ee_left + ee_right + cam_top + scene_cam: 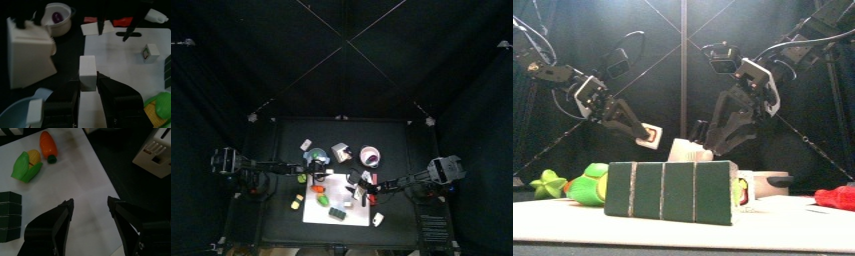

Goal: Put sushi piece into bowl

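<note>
Pinching a white sushi piece (87, 74) between its jaws, we see the left gripper (89, 97) raised off the table (673, 232), the piece also visible in front view (647, 135). Just beside that gripper sits the bowl (57, 15), close to the sushi. The right gripper (90, 210) hangs spread, nothing between its jaws, above a white mat (73, 183), with a carrot (47, 145) and corn (27, 165) beyond it.

One camera looks straight down from high above, one sits level at the table's front edge, one rides each wrist; all share the white mat (342, 190)
</note>
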{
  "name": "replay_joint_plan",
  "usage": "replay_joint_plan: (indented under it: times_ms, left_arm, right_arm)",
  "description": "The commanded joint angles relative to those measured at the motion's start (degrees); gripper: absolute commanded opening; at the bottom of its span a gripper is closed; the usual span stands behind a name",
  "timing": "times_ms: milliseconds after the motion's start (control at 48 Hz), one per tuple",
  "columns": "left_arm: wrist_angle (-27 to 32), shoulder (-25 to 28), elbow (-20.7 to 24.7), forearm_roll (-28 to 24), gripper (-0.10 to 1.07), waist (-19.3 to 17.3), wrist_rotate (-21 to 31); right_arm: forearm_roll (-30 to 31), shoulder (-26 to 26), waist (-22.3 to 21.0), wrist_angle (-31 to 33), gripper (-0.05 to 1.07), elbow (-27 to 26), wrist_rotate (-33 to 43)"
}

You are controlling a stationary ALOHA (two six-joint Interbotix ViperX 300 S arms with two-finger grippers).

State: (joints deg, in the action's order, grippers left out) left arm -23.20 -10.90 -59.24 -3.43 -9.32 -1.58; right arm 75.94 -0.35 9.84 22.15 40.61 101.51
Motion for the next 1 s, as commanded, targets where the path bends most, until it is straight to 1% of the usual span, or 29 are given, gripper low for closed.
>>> replay_joint_plan:
  times_ms: [0, 104, 208, 479, 708, 854, 979]
  left_arm:
    - [0.7, -4.39, -1.49, 1.32, 0.56, -2.72, -0.09]
    - [0.88, -5.98, -3.25, 1.49, 0.56, -5.62, -0.09]
    - [1.05, -5.98, -3.6, 1.49, 0.56, -8.61, -0.09]
    - [1.14, -2.55, -3.34, 1.76, 0.56, -14.77, 0.09]
    - [1.14, 2.2, -1.76, 2.72, 0.57, -16.08, -0.09]
    - [1.14, 3.43, -1.14, 2.72, 0.57, -16.35, -0.18]
    - [1.14, 3.69, -1.23, 2.81, 0.6, -16.17, -0.09]
  right_arm:
    - [-0.18, -1.05, -0.18, 0.09, 0.89, -0.79, 0.0]
    - [-0.18, -0.7, -0.26, 0.09, 0.89, -0.79, 0.0]
    - [-0.09, -0.44, -0.26, 0.09, 0.89, -0.88, 0.0]
    - [-0.26, -0.26, -0.26, 0.09, 0.89, -0.7, 0.0]
    - [-0.26, 0.09, -0.26, 0.09, 0.89, -0.7, 0.0]
    - [-0.26, 0.26, -0.18, 0.09, 0.89, -0.79, 0.0]
    - [-0.26, 0.26, -0.18, 0.0, 0.89, -0.7, 0.09]
